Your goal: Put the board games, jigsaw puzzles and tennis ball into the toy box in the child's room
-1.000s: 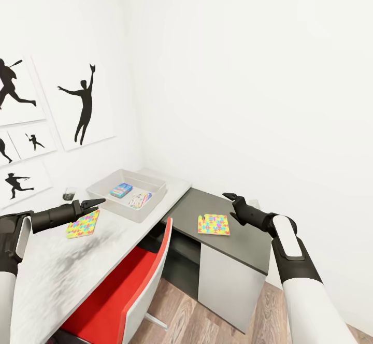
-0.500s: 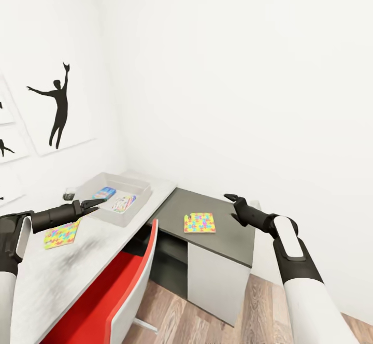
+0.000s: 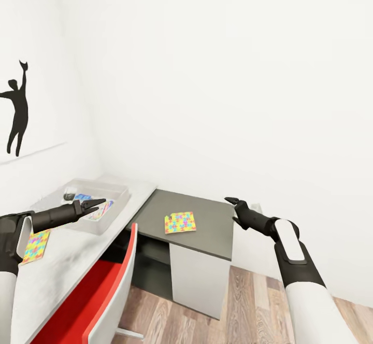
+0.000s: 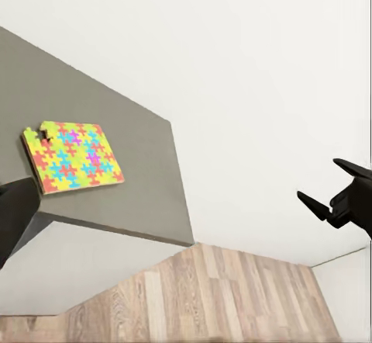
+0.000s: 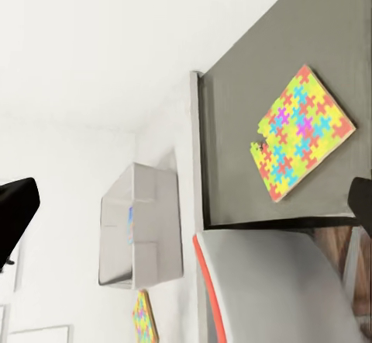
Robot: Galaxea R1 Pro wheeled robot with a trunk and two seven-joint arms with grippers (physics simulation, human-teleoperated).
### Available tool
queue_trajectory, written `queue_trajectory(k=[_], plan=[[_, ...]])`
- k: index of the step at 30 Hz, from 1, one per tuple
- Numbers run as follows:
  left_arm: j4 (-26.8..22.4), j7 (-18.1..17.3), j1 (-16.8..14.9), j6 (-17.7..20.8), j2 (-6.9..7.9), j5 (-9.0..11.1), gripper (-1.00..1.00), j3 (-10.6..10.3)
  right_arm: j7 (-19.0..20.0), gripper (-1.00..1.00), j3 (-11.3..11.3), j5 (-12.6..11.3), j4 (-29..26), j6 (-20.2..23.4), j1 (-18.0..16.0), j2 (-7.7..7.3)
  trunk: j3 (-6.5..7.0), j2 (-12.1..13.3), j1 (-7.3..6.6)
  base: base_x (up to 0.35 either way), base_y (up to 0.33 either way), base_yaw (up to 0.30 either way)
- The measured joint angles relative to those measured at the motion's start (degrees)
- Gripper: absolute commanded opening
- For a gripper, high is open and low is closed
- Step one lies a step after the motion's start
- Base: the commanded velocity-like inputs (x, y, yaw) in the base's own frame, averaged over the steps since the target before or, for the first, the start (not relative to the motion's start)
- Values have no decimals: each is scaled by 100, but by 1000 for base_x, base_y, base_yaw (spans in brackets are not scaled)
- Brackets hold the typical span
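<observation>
As the head view swung to the right over the last second, the whole scene slid left in it: the silhouette pictures (image 3: 18, 108) had mostly left the frame and more wood floor (image 3: 248, 297) showed. That was the camera turning, not the things moving; both arms kept the same place in the picture.

The left gripper (image 3: 96, 205) stayed out over the near rim of the toy box (image 3: 103, 219), its fingers spread open with nothing between them. The right gripper (image 3: 234, 208) hung with its fingers spread and empty, off the right edge of the dark table section (image 3: 207, 219).

One jigsaw (image 3: 180, 222) lay flat on that dark section, between the two grippers and nearer the right one. The other jigsaw (image 3: 34, 244) lay on the pale desk (image 3: 67, 261), behind the left fingertips and beside that arm. Two games (image 3: 93, 206) already sat in the box, just under the left fingers.

I judged the turn was bringing the dark-table jigsaw within reach, probably as the next pick.
</observation>
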Motion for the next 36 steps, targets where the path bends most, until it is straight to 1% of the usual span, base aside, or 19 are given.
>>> queue_trajectory(k=[12,16,17,20,22,23,24,25,28,29,30,31,33,34,36], plan=[[0,7,0,0,0,0,100,0,0,100,-4,6,0,0,37,-2,0,0,0,0,0,-283],[0,8,0,0,0,0,100,0,5,100,-15,12,-1,5,50,-10,0,0,0,0,0,-283],[0,9,0,0,0,-3,100,0,9,100,-16,15,-2,6,69,-33,0,0,0,0,0,-280],[-1,13,1,-1,1,-6,100,0,16,100,-19,-7,-25,16,187,-234,0,0,0,0,0,-264],[-1,22,1,-3,4,-11,100,-5,50,100,-25,-21,-60,28,350,-392,0,0,0,0,0,-244],[0,23,1,-5,5,-13,100,-8,73,100,-27,-29,-75,30,409,-436,0,0,0,0,0,-220],[-1,25,1,-4,7,-17,100,-8,136,100,-29,-25,-128,39,538,-528,-1,0,0,0,0,-207],[-1,25,1,-3,9,-18,100,-9,183,100,-30,-33,-169,43,619,-579,0,0,0,0,0,-183],[-2,34,2,-6,13,-22,100,-13,619,100,-54,-44,-362,59,1226,-851,-6,0,0,0,0,-115],[-2,37,2,-7,12,-23,100,-14,725,100,-68,-68,-381,57,1340,-886,-8,0,0,0,0,-55],[-3,42,2,-7,12,-23,100,-15,956,100,-111,-87,-406,53,1537,-945,-13,-1,0,0,0,-35],[-3,50,2,-7,12,-25,100,-16,1217,100,-171,-118,-422,44,1718,-988,-17,-1,0,0,0,-23],[-3,66,2,-6,12,-33,100,-19,1804,100,-266,-98,-435,28,2016,-1035,-29,-1,0,0,0,-13],[-2,69,2,-5,11,-34,100,-21,1945,100,-282,-94,-439,25,2086,-1042,-35,0,0,0,0,-7],[-2,81,2,-1,11,-42,100,-19,2393,100,-329,-68,-447,15,2306,-1058,-50,0,0,0,0,-4]])
